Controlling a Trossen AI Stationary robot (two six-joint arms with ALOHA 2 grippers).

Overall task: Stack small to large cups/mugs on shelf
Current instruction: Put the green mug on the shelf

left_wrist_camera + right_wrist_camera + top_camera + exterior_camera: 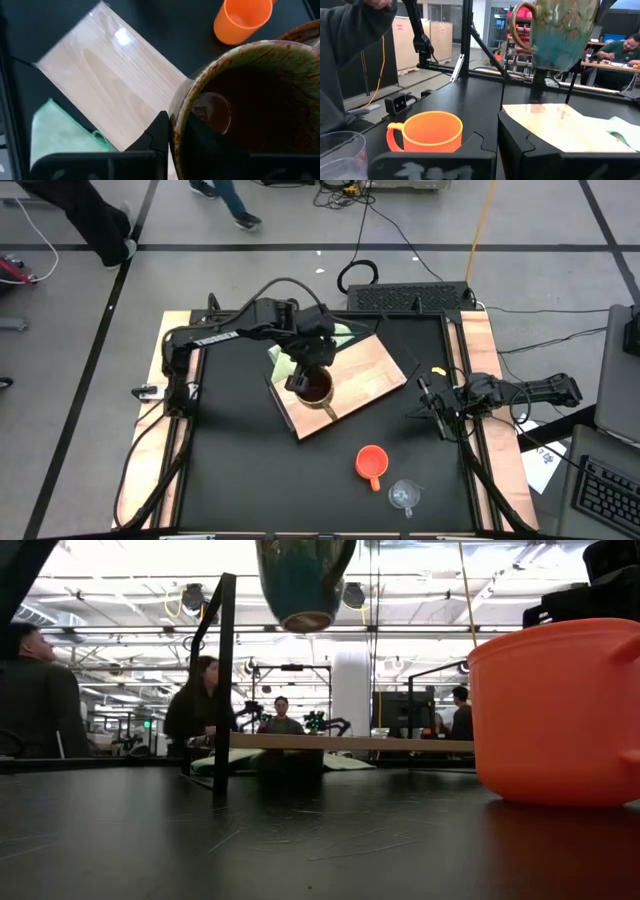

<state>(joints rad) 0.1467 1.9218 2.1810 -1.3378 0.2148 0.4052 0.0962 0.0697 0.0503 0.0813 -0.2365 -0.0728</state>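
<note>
brown mug [316,389]: held in the air above the shelf [366,375], not touching it; low view shows its base [303,618] hanging well clear of the board.
mug vs fingers: left gripper [175,137] pinches the rim wall, one finger [159,131] outside, the other inside the bowl; fingers narrow, closed on the wall.
mug axis: upright, mouth up, long axis vertical; handle [522,27] out to one side in right wrist view.
shelf: raised off bench on black legs, turned at an angle to its edges; green cloth [283,360] partly under its far corner.
orange cup [371,462]: upright on bench, near side of shelf, apart from it; handle toward the bench's near edge.
glass cup [404,496]: just beside orange cup, nearer the bench's front-right.
right gripper [428,408]: low at right edge of bench, well apart from mug; fingers closed, holding nothing.
bkgd: ppl seated at desks beyond bench [200,700].
</note>
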